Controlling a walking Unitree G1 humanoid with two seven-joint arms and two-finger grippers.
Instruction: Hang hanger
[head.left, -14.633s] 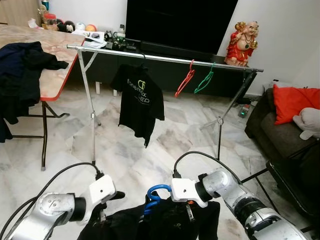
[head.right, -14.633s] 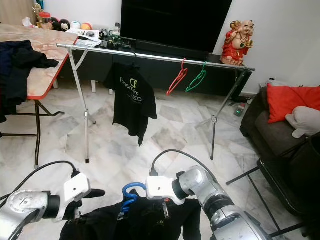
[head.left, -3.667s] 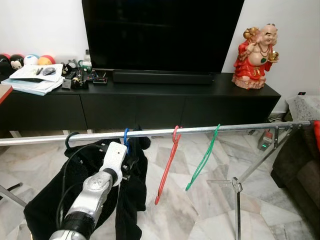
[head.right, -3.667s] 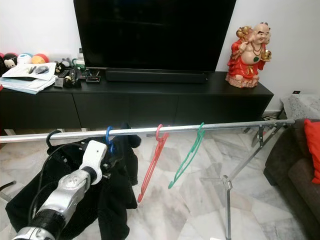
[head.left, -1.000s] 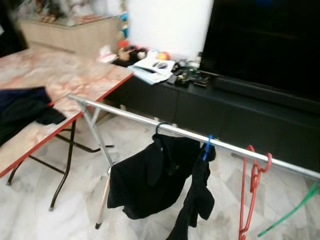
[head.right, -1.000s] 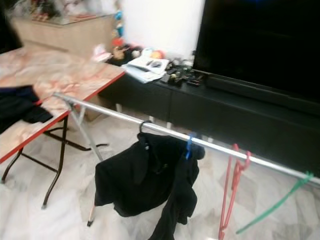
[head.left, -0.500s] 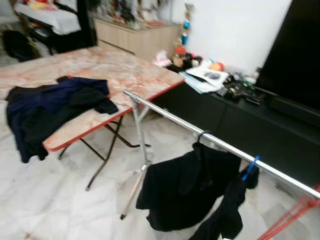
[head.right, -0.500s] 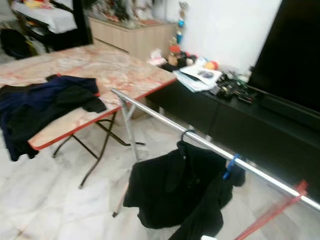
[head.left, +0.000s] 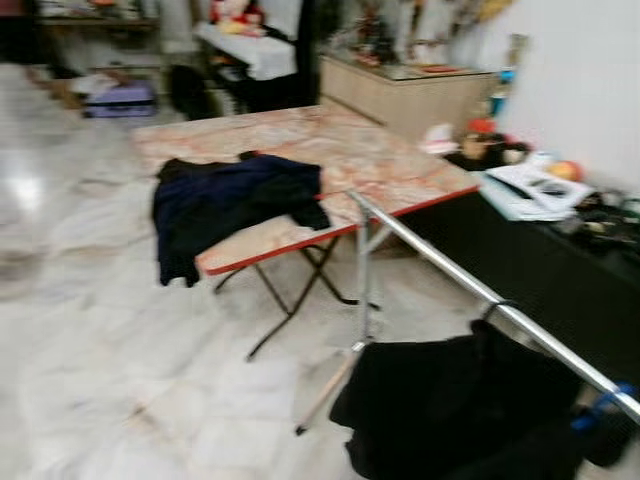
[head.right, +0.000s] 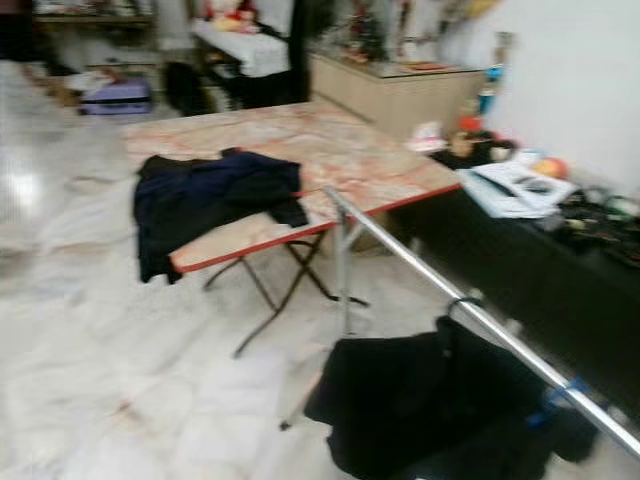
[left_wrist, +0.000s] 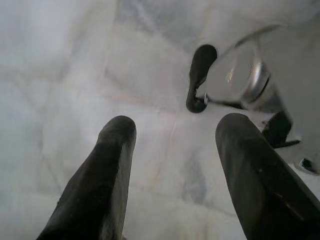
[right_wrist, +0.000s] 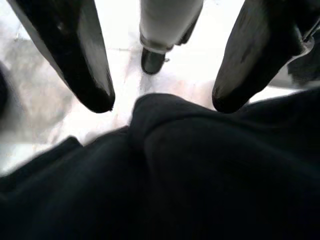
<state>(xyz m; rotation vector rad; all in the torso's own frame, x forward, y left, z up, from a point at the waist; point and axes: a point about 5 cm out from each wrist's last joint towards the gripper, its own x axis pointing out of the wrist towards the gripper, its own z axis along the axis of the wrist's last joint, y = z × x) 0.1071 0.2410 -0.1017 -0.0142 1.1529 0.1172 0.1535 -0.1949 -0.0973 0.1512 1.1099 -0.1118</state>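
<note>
A silver clothes rail (head.left: 450, 268) runs from the middle toward the lower right. Black garments (head.left: 450, 400) hang from it on a black hook (head.left: 490, 310), with a blue hanger (head.left: 600, 415) beside them at the right edge. My left gripper (left_wrist: 177, 125) is open over marble floor, nothing between its fingers. My right gripper (right_wrist: 162, 100) is open too, just above black cloth (right_wrist: 165, 175), with a rack foot (right_wrist: 155, 57) beyond it. The eye views are blurred.
A marble-topped folding table (head.left: 350, 170) with a red edge stands left of the rail, dark clothes (head.left: 220, 205) draped over it. A low black cabinet (head.left: 560, 270) with papers (head.left: 535, 190) lies behind the rail. A wooden sideboard (head.left: 420, 95) stands at the back. Open marble floor (head.left: 110, 340) spreads left.
The camera has swung left: the rail and hung garments now sit at the lower right, the red hanger has left the picture, and the table is near the middle.
</note>
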